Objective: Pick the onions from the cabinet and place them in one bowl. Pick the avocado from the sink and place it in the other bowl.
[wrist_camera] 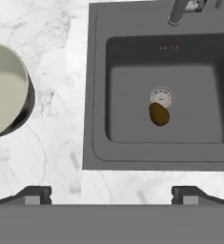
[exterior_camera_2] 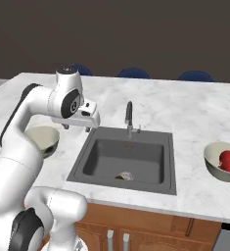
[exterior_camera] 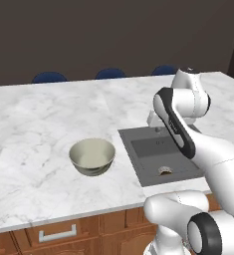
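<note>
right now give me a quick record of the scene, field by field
onions: both in the right bowl, red onions
left bowl: empty, on the counter beside the sink
avocado: on the sink floor, touching the drain
sink: dark basin, faucet at its back edge
pincer: open, holding nothing, above the counter near the sink's left rim
left to do: avocado into the empty bowl

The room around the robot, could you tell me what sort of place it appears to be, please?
Most likely a kitchen: a white marble counter holds a dark grey sink with a slim faucet, and wooden drawer fronts run beneath it.
</note>
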Available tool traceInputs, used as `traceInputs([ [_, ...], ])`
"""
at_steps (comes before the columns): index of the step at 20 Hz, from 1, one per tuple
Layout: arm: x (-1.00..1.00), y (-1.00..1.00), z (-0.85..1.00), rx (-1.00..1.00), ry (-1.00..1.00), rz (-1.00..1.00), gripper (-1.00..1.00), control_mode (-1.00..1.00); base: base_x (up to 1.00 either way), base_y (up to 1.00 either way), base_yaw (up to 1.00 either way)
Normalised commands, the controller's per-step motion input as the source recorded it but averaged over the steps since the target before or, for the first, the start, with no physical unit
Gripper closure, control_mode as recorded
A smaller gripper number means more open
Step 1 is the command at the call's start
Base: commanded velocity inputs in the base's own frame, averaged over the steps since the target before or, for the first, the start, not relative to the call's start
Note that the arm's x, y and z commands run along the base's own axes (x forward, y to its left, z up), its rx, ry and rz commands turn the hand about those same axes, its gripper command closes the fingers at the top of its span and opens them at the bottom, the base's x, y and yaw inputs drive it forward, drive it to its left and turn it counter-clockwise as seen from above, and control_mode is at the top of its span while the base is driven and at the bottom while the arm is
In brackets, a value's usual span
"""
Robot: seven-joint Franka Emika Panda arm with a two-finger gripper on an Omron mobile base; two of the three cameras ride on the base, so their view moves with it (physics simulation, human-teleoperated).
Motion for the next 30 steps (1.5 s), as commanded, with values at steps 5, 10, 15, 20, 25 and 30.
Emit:
traceInputs([
  [5, 0.18, -0.02, -0.1, 0.0, 0.0, 0.0, -1.0, -1.0, 0.0, 0.0, 0.0],
  [10, 0.17, -0.1, -0.14, 0.0, 0.0, 0.0, -1.0, -1.0, 0.0, 0.0, 0.0],
  [15, 0.14, -0.18, -0.17, 0.0, 0.0, 0.0, -1.0, -1.0, 0.0, 0.0, 0.0],
  [20, 0.06, -0.23, -0.16, -0.02, 0.0, 0.0, -1.0, -1.0, 0.0, 0.0, 0.0],
  [25, 0.05, -0.21, -0.2, -0.07, 0.0, 0.0, -1.0, -1.0, 0.0, 0.0, 0.0],
  [30, 0.07, -0.24, -0.16, -0.02, 0.0, 0.0, -1.0, -1.0, 0.0, 0.0, 0.0],
])
